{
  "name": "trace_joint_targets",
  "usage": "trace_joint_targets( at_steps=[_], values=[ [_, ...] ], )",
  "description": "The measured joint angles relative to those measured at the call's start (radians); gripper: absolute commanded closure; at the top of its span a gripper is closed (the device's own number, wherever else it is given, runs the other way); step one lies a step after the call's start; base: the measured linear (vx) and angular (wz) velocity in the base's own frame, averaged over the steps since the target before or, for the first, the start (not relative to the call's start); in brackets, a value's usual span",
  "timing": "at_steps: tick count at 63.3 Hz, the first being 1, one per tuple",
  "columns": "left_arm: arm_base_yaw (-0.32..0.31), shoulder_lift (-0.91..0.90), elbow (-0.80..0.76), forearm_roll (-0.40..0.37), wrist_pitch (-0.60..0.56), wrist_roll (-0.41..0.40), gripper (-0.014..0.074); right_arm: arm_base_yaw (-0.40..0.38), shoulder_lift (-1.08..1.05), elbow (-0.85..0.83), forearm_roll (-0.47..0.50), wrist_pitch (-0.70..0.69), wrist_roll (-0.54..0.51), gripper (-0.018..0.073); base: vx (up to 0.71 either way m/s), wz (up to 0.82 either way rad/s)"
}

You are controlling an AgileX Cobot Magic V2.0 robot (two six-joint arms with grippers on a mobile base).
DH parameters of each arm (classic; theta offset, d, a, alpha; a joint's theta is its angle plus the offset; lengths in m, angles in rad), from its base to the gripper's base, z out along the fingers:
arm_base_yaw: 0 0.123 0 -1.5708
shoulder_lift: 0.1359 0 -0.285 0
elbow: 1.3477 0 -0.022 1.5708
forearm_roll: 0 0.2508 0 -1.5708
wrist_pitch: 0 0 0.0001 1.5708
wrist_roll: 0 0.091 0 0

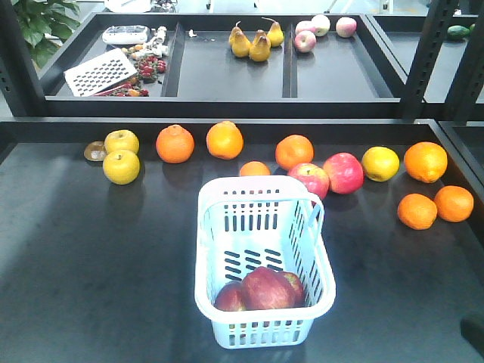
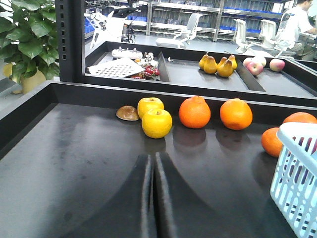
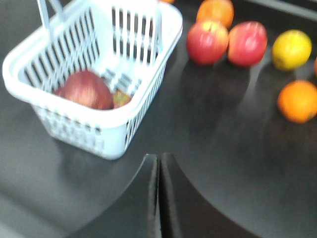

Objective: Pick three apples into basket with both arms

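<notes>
The pale blue-white basket (image 1: 203, 249) stands near the table's front centre. Three dark maroon apples lie at its near end: one on the left (image 1: 229, 298), a big one in the middle (image 1: 265, 288), one on the right (image 1: 295, 284). In the right wrist view the basket (image 3: 96, 108) is up and to the left, with an apple (image 3: 88, 88) showing over its rim. My right gripper (image 3: 158, 158) is shut and empty, just right of the basket's near corner. My left gripper (image 2: 152, 157) is shut and empty over bare table, left of the basket (image 2: 297, 183). Only the tip of my right gripper shows in the front view.
Behind the basket a row of fruit lines the table: yellow fruits (image 1: 122, 166), oranges (image 1: 175, 144), two pinkish-red apples (image 1: 342, 172) and more oranges (image 1: 417, 211) at the right. A raised black ledge (image 1: 227, 110) backs the table; the shelf beyond holds pears (image 1: 259, 47) and a grater (image 1: 100, 72).
</notes>
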Motion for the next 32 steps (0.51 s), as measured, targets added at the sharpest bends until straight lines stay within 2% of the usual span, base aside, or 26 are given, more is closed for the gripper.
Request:
trace_joint_targets(
  at_steps=[17,27,32],
  values=[
    [0.000,0.000,0.000,0.000,0.000,0.000,0.0603,0.000,-0.001,0.249,0.000,-0.377,0.004,0.0568,0.00,0.00],
    [0.000,0.000,0.000,0.000,0.000,0.000,0.0603,-0.008,-0.087,0.355,0.001,-0.455,0.007,0.0568,0.00,0.00],
    [0.000,0.000,0.000,0.001,0.000,0.000,0.0603,-0.065,-0.164,0.394,0.015,-0.468,0.009,0.0568,0.00,0.00]
  ],
)
